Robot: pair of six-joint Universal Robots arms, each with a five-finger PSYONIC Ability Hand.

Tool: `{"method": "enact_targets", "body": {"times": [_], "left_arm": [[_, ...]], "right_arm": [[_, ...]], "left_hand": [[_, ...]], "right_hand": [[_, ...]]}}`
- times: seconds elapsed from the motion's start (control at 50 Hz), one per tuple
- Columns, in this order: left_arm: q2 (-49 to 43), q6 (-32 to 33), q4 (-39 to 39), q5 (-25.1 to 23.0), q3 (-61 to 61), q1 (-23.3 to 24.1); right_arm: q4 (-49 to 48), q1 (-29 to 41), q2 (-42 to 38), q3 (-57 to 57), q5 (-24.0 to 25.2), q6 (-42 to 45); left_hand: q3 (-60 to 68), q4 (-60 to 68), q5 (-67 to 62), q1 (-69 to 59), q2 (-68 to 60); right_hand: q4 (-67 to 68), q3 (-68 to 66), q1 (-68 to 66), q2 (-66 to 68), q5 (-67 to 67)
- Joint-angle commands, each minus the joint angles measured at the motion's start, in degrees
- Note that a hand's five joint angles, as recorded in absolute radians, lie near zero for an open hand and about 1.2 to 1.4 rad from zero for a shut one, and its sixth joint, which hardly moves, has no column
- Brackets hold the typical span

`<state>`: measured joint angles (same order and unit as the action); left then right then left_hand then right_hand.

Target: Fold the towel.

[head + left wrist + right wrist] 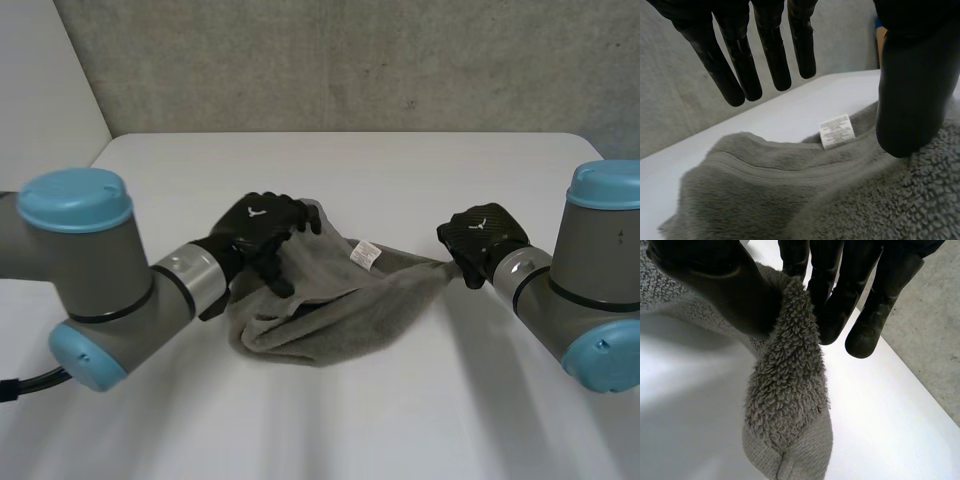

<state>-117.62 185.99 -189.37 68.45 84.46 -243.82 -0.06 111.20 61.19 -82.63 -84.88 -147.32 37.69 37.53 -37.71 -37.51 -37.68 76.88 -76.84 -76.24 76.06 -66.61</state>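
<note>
Grey terry towel (330, 310) lying crumpled mid white table (400, 170), bunched in loose heap, hemmed edge and white label (364, 253) facing up. One corner stretching out in narrow point toward my right.

My right hand (480, 238) pinching that corner between thumb (725, 290) and fingers (832, 295), fluffy tip hanging below.

My left hand (262, 228) hovering over heap's left part, straight and spread, grasping nothing.

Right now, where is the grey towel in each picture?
Head view: the towel lies bunched on the white table, with the left hand over one end and the right hand at the other.
Left wrist view: the towel lies under the open left hand, its white label by the thumb.
Right wrist view: a towel corner hangs pinched in the right hand.
Shared landmark: the table.
</note>
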Motion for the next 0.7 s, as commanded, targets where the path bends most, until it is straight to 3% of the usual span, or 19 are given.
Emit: {"method": "enact_targets", "body": {"times": [0.02, 0.42, 0.7], "left_arm": [[-6.38, 6.91, 4.00, 0.28, -5.35, 2.12], [-9.90, 18.70, 9.28, 0.63, -7.38, 3.97], [-13.60, 19.15, 9.55, 0.90, -9.31, 4.32]], "right_arm": [[-0.03, 0.16, -0.19, -0.16, 0.16, 0.01], [-0.03, 0.24, -0.63, 0.45, -0.02, 3.62], [-0.03, 0.51, -0.81, 0.37, 0.07, 3.62]], "left_hand": [[0.28, 0.44, 9.74, -0.46, -0.28], [2.95, 3.11, 7.06, -3.13, -2.96], [-1.74, -1.58, 11.76, 1.56, 1.73]], "right_hand": [[3.12, -3.16, -3.76, 3.94, -3.39], [3.12, -3.16, -3.76, 3.94, -3.39], [3.12, -3.16, -3.76, 3.94, -3.39]]}}
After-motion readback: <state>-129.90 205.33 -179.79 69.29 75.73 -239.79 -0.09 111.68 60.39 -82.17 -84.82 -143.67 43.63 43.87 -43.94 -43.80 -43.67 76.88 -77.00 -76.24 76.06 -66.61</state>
